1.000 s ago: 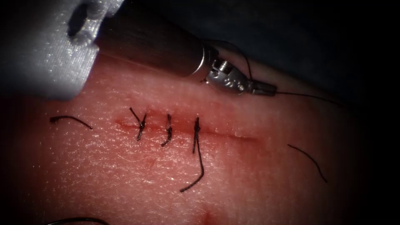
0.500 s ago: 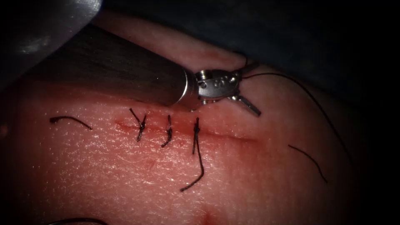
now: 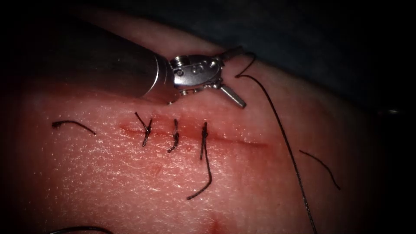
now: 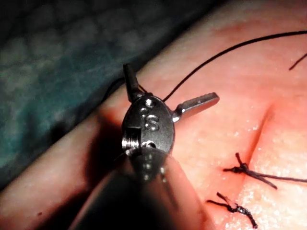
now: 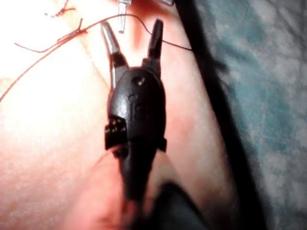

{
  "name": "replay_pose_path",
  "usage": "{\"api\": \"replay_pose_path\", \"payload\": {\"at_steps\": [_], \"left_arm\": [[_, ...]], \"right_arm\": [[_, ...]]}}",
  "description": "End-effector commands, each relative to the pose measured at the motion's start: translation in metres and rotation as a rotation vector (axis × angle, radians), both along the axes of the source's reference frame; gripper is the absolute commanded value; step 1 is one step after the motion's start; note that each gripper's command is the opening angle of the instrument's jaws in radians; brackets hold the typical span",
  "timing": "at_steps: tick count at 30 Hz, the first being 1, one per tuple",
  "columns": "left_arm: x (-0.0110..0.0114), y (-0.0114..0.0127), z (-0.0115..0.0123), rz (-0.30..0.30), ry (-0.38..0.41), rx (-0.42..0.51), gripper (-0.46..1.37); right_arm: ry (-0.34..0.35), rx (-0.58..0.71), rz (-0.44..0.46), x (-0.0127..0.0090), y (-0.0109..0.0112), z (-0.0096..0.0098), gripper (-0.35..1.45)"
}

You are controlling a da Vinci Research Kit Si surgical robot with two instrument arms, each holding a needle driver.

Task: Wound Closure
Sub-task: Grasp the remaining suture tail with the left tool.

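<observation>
A dark cloth lies behind the tissue [image 3: 130, 182], its cut [image 3: 234, 141] carrying three knotted stitches. The thread [image 3: 281, 130] above the cut looks limp, light and slippery, best pinched near its curled end. The left tool [image 3: 234, 78] hangs spread, empty; the right tool [image 5: 132, 33] likewise. I can't find the needle.

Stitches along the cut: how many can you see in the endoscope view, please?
3: left, middle, and right, which trails a long tail. None are hidden under the left tool's shaft.
</observation>
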State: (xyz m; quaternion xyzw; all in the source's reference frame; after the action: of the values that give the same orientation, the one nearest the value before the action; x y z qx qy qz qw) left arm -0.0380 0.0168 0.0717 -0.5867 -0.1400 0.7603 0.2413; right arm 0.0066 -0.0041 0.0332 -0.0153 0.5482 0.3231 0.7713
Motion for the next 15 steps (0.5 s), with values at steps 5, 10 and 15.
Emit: {"api": "replay_pose_path", "payload": {"at_steps": [5, 10, 15], "left_arm": [[0.0018, 0.0010, -0.0032, -0.004, -0.016, -0.028, 1.24], [0.0043, 0.0001, -0.0065, 0.003, -0.033, -0.045, 1.23], [0.0064, -0.0024, -0.0085, 0.014, -0.028, -0.049, 1.21]], "right_arm": [[0.010, 0.005, -0.018, 0.0008, 0.0001, -0.0003, 1.30], [0.019, 0.011, -0.027, 0.0021, 0.0001, -0.0009, 1.31], [0.044, 0.024, -0.066, 0.0046, 0.0000, -0.0017, 1.23]]}}
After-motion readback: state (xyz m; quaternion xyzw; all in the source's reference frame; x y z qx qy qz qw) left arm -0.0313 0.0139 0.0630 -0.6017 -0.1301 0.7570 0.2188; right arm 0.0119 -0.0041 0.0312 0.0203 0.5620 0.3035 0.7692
